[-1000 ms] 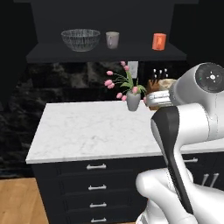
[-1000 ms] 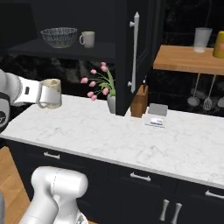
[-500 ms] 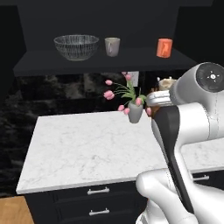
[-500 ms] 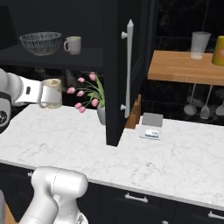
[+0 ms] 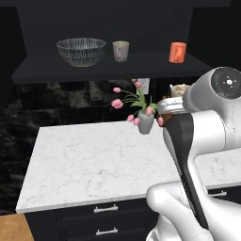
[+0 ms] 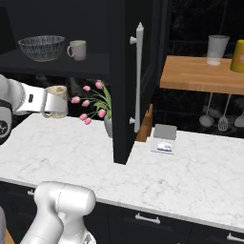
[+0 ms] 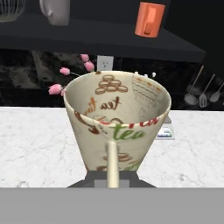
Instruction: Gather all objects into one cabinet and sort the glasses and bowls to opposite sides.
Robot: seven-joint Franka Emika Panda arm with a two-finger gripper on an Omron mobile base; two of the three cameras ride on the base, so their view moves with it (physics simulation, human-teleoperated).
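**Patterned cup held in the air below the cabinet shelf**

We hold the tan cup point(image 7: 117, 120), printed with brown, red and green tea lettering, in our pincer point(image 6: 53, 102), which is pressed tight on the cup's thin handle. In the hand view the cup's mouth faces the camera and the handle runs down to the pincer at the bottom edge. In the right base view the cup sits at the end of our arm, above the white marble bench point(image 6: 200, 176) and just left of the pink tulips point(image 6: 90, 102) in their grey vase.

The black cabinet point(image 6: 126, 71) stands open, its door turned edge-on with the long pale bar handle point(image 6: 138, 76) facing us. On its dark shelf point(image 5: 108, 66) we see the wide ribbed glass bowl point(image 5: 81, 51) at the left, the grey cup point(image 5: 120, 51) just to its right, and the orange cup point(image 5: 177, 52) well apart at the right end. The held cup hangs lower than the shelf.

To the right of the cabinet a wooden shelf point(image 6: 200, 76) carries a pale tumbler point(image 6: 217, 49) and a yellow container point(image 6: 238, 55), with utensils point(image 6: 217, 119) hanging beneath it.
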